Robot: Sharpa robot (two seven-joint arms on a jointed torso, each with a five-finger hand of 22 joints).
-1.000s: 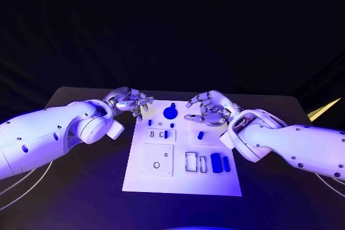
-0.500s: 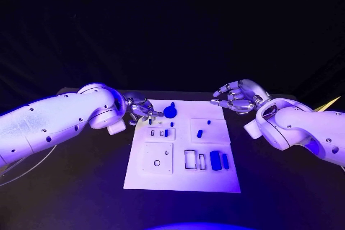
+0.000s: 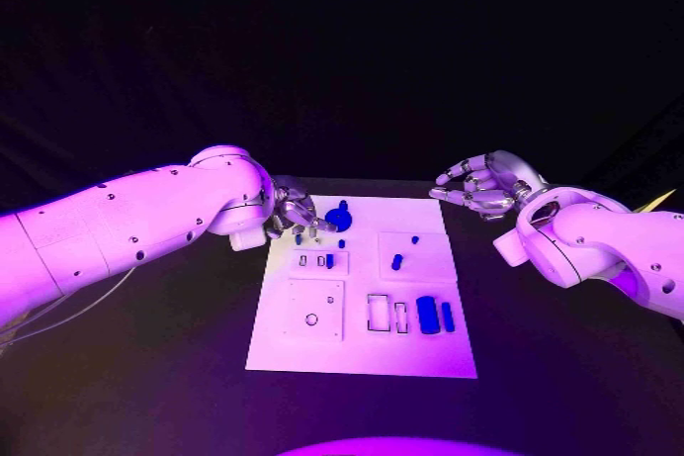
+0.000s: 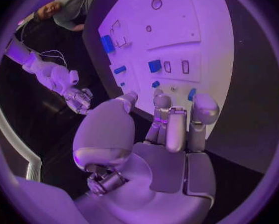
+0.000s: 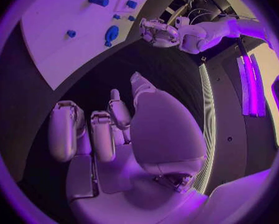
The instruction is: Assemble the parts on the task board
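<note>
Left hand (image 3: 293,217) at task board (image 3: 364,352) far-left corner, fingers curled, empty. Right hand (image 3: 482,187) off board's far-right corner, fingers curled, empty.

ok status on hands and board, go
Left hand at the board's far left corner, fingers curled, holding nothing seen. Right hand off the board, over the table, fingers curled, nothing in it. Blue parts lie on the board. Nothing in the way.

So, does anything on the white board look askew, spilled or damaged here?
Nothing stands out. The white task board lies flat on the black table, its small blue parts sitting tidily; neither silver hand, left or right, holds anything.
</note>
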